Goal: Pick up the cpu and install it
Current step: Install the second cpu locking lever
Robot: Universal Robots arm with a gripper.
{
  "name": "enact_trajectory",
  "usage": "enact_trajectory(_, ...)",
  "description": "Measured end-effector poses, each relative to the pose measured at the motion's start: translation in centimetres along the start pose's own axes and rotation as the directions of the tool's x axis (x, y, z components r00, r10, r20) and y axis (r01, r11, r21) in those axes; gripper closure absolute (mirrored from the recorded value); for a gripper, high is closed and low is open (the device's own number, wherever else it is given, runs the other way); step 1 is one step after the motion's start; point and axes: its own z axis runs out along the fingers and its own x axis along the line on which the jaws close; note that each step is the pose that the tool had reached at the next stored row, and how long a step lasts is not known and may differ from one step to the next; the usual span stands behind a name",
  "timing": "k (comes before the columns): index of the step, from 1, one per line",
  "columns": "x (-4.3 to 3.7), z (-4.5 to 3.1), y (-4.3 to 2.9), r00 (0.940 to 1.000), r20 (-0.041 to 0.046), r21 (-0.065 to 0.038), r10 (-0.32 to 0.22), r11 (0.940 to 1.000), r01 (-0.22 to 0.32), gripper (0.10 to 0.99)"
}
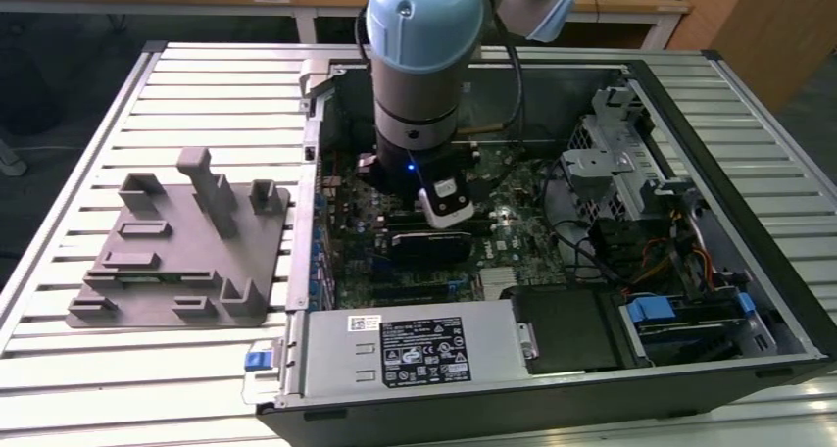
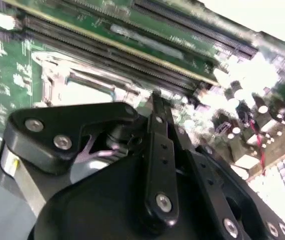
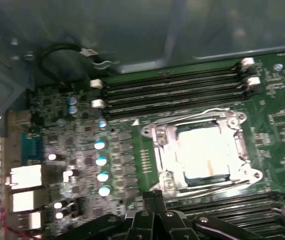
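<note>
First wrist view gives me the cpu [image 3: 202, 152] seated inside the socket frame [image 3: 155, 137], with my gripper [image 3: 155, 197] pinched shut and empty just beside that frame. My worry: dropping lower could scrape the cpu.

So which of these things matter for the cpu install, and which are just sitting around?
Job:
cpu, lying inside the socket frame
gripper, shut

Just around:
grey pegged tray
memory slots
power supply box
</note>
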Motion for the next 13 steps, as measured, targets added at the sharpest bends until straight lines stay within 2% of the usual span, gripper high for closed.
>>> enact_trajectory(7, -2.49, 0.04, 0.39, 1.0, -0.0078, 0.004, 0.002, 1.0, -0.002, 0.98)
enact_trajectory(13, -3.37, 0.24, 1.32, 0.9999, -0.0111, 0.013, 0.003, 0.9999, -0.003, 0.98)
